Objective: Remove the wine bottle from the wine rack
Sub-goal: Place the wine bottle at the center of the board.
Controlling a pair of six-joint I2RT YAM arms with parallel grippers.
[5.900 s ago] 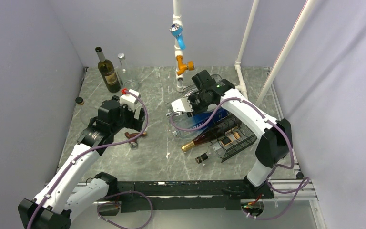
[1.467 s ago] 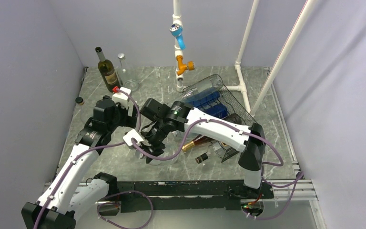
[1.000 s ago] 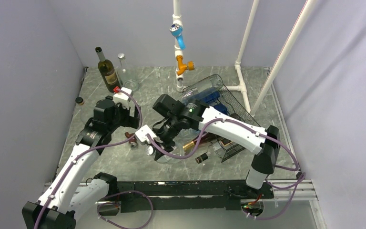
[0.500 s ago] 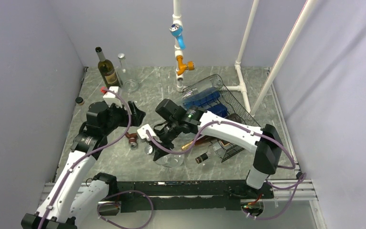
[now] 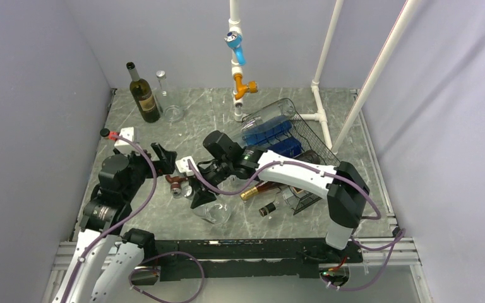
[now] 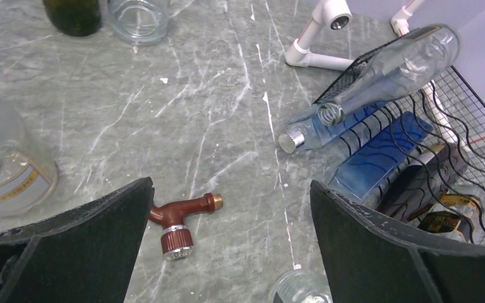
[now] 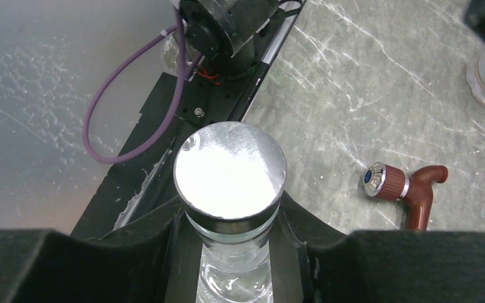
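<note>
The wine bottle (image 7: 230, 169), clear glass with a flat silver cap, hangs tilted by its neck in my right gripper (image 7: 230, 213), which is shut on it. In the top view its body (image 5: 213, 211) sits low over the table near the front edge, well left of the black wire wine rack (image 5: 314, 142), and my right gripper (image 5: 197, 190) is just above it. I cannot tell if the bottle touches the table. My left gripper (image 6: 230, 252) is wide open with nothing in it, held back over the left of the table (image 5: 164, 155).
The wine rack (image 6: 464, 129) still holds a clear bottle (image 6: 391, 66), a blue one (image 6: 379, 158) and a gold-foiled brown one (image 5: 265, 186). A brown tap (image 5: 177, 184) lies between the grippers. A green bottle (image 5: 144, 95) and a clear one stand back left.
My right arm has carried the bottle from the rack to the near left, edging further left over the last second. My left arm has pulled back to the left, still open.
</note>
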